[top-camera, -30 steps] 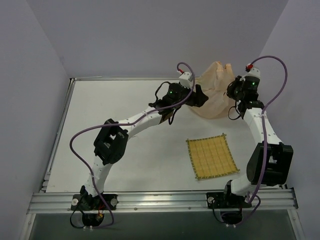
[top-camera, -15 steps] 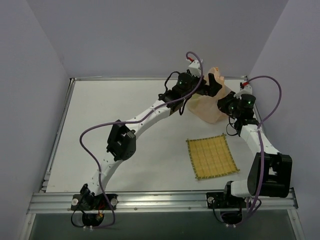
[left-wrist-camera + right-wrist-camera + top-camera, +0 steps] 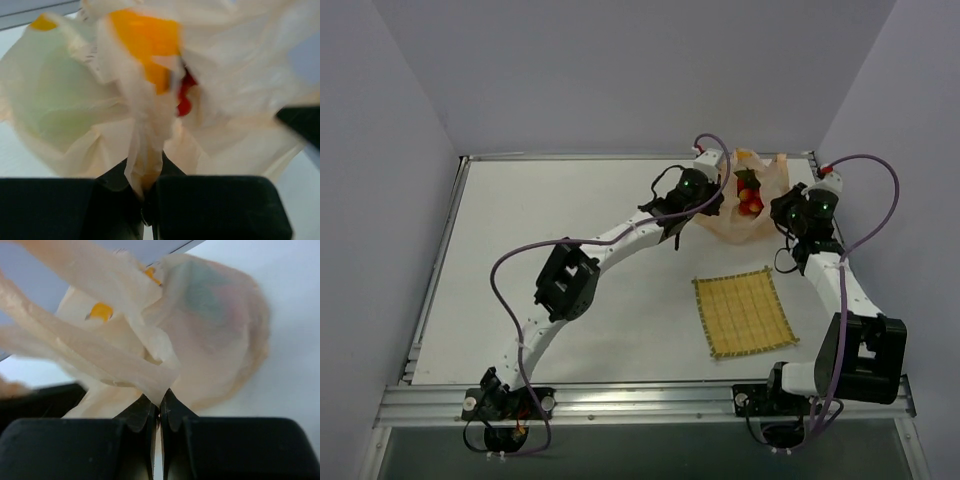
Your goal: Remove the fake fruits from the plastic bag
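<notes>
The thin translucent peach plastic bag [image 3: 732,230] sits at the far right of the white worktop [image 3: 520,210], mouth held spread. The left tool [image 3: 147,197] and right tool [image 3: 160,407] are each clamped on its film. Red and orange-yellow round plastic fruits are exposed inside. Next, one tool would probably need freeing to reach in.

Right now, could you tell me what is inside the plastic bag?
Visible: red and orange-yellow round fruits, an orange shape and a pale green shape through the plastic bag. Anything deeper is covered.
</notes>
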